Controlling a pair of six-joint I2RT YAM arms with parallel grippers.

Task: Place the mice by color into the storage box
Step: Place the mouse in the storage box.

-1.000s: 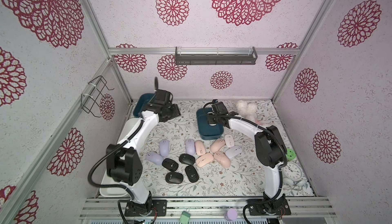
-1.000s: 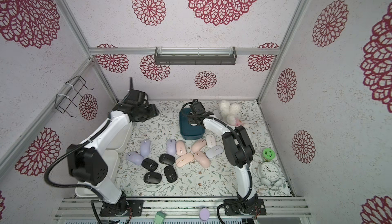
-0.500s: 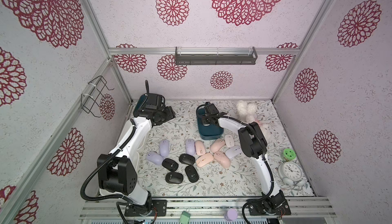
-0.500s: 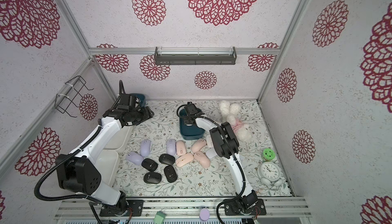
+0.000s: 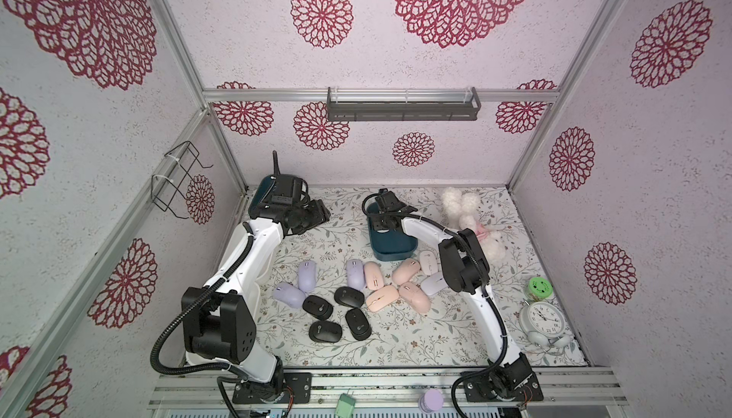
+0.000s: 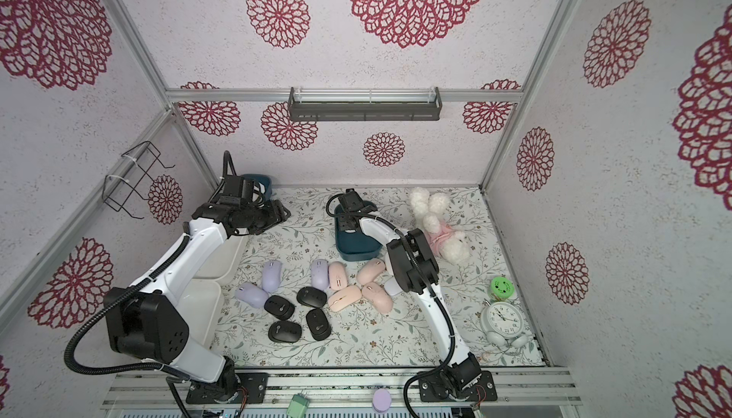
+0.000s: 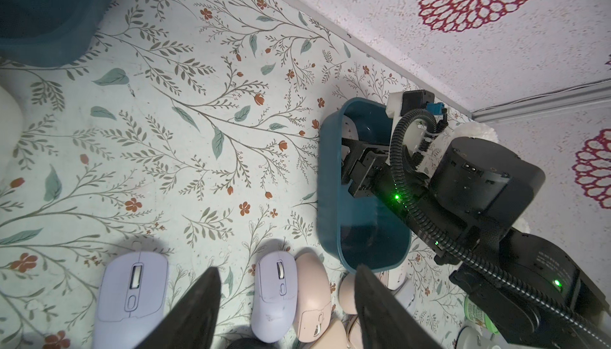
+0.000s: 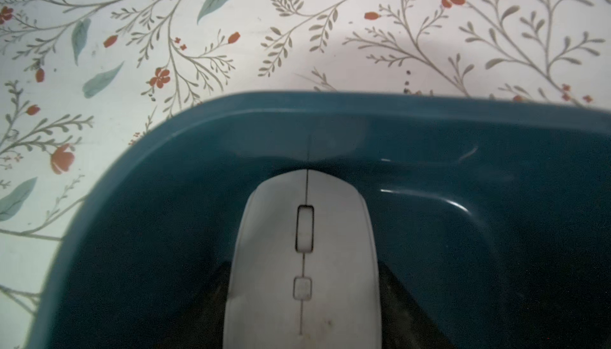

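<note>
**Right arm.** I have the right gripper [image 8: 304, 266] down inside the deep teal plastic storage box [image 8: 330, 106] that stands mid-table. Its fingers [image 8: 403, 314] lie against both flanks of a pale grey-white oval wireless mouse [image 8: 304, 231], and I read the grip as opening to release that mouse. The mouse points nose-first at the box's end wall and sits close to it. I judge that this placement leaves the floor behind it free for the other pale ones. I cannot tell whether its underside rests on the box floor.

**Left arm.** The left gripper [image 7: 287, 268] hangs above the floral table cover [image 7: 165, 132] with its jaws wide and nothing between them. It sits beside a second teal box [image 5: 259, 194] in the far left corner, well apart from the right arm. I take this as a standby pose that keeps the two arms from meeting over one box.

**Stock on the cover.**
- Three lilac mice [image 5: 307, 275].
- Four black mice [image 5: 349, 297].
- Four peach-pink mice [image 5: 373, 275].
- Two pale mice [image 5: 429, 262], just beside the box's near wall and partly under the right forearm.

The mice lie grouped by colour, which should allow one colour per run.

**Caution.** The peach-pink mice touch one another, so a wide approach may nudge a neighbour. The fluffy white plush toy [image 5: 471, 218] is not part of the sort.
</note>
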